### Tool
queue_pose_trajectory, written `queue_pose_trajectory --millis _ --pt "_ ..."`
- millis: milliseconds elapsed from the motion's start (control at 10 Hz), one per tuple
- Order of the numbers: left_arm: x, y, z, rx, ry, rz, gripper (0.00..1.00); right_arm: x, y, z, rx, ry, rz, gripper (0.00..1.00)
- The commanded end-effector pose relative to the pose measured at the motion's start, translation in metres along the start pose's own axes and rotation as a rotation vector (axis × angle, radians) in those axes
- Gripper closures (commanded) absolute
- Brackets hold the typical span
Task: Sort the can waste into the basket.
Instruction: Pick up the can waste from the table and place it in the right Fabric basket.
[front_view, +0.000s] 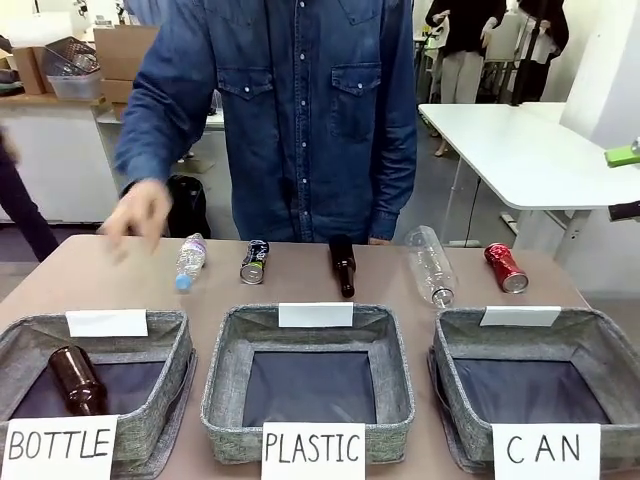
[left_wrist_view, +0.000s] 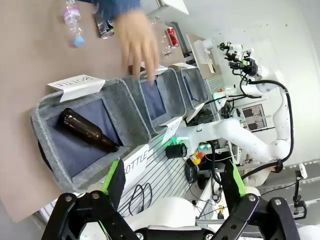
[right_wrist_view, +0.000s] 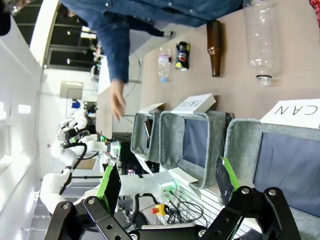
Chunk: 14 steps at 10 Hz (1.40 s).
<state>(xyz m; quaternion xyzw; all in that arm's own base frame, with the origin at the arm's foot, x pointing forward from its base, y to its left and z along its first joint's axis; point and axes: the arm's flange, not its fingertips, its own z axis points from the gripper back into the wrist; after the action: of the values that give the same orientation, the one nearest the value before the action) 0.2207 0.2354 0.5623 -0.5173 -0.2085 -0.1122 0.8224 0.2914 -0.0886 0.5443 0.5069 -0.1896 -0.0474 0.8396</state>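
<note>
Cans both lie out on the table (front_view: 390, 292), and neither is in a basket. Over by the far edge toward the right corner, the red can (front_view: 506, 268) is on its side, just beyond the CAN basket (front_view: 580, 335), which sits at the near right corner showing its dark bottom. The dark can (front_view: 254, 261) lies along the far edge left of the middle, between a small plastic bottle (front_view: 190, 258) and a brown bottle (front_view: 343, 265). A big clear bottle (front_view: 431, 266) rests between that brown bottle and the red can. The person stands at the far edge, one hand (front_view: 137, 213) blurred above the far left corner. The PLASTIC basket (front_view: 222, 380) takes the middle of the near edge, and the BOTTLE basket (front_view: 170, 345) at the near left corner has a second brown bottle (front_view: 77, 378) inside. The left gripper (left_wrist_view: 172, 175) has its jaws spread wide with nothing between the green pads. The right gripper (right_wrist_view: 167, 172) is just as wide and holds nothing.
</note>
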Motion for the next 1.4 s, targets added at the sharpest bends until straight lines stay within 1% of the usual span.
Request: queue_pose_trajectory --millis 0,100,200,300,400,500,600,700,800,1000,1100,1200,1300 --pt "0.009 -0.003 -0.004 0.005 0.027 0.005 0.00 0.002 0.000 0.001 0.013 -0.003 0.028 0.00" --pt "0.014 -0.004 -0.006 0.022 0.024 0.015 0.00 0.002 0.000 0.001 0.013 -0.003 0.028 0.00" --pt "0.023 -0.006 -0.011 0.001 0.031 -0.005 0.00 0.002 0.000 0.001 0.013 -0.003 0.028 0.00" --pt "0.041 -0.011 -0.032 0.040 0.136 0.000 0.00 0.002 0.000 0.001 0.013 -0.003 0.028 0.00" --pt "0.061 -0.017 -0.057 0.052 0.201 -0.015 0.00 0.002 0.000 0.001 0.013 -0.003 0.028 0.00" --pt "0.091 -0.030 -0.105 0.134 0.285 -0.030 0.00 0.002 0.000 0.001 0.013 -0.003 0.028 0.00" --pt "0.109 -0.037 -0.134 0.186 0.317 -0.041 0.00 0.002 0.000 0.001 0.013 -0.003 0.028 0.00" --pt "0.136 -0.046 -0.181 0.292 0.325 -0.048 0.00 0.002 0.000 0.001 0.013 -0.003 0.028 0.00" --pt "0.157 -0.048 -0.224 0.320 0.356 -0.054 0.00 0.002 0.000 0.001 0.013 -0.003 0.028 0.00" --pt "0.187 -0.045 -0.313 0.344 0.435 -0.045 0.00 0.002 0.000 0.001 0.013 -0.003 0.028 0.00" --pt "0.198 -0.043 -0.369 0.363 0.459 -0.100 0.00 0.002 0.000 0.001 0.013 -0.003 0.028 0.00" --pt "0.210 -0.032 -0.414 0.415 0.393 -0.161 0.00 0.002 0.000 0.001 0.013 -0.003 0.028 0.00" --pt "0.219 -0.015 -0.449 0.419 0.370 -0.209 0.00 0.002 0.000 0.001 0.013 -0.003 0.028 0.00"
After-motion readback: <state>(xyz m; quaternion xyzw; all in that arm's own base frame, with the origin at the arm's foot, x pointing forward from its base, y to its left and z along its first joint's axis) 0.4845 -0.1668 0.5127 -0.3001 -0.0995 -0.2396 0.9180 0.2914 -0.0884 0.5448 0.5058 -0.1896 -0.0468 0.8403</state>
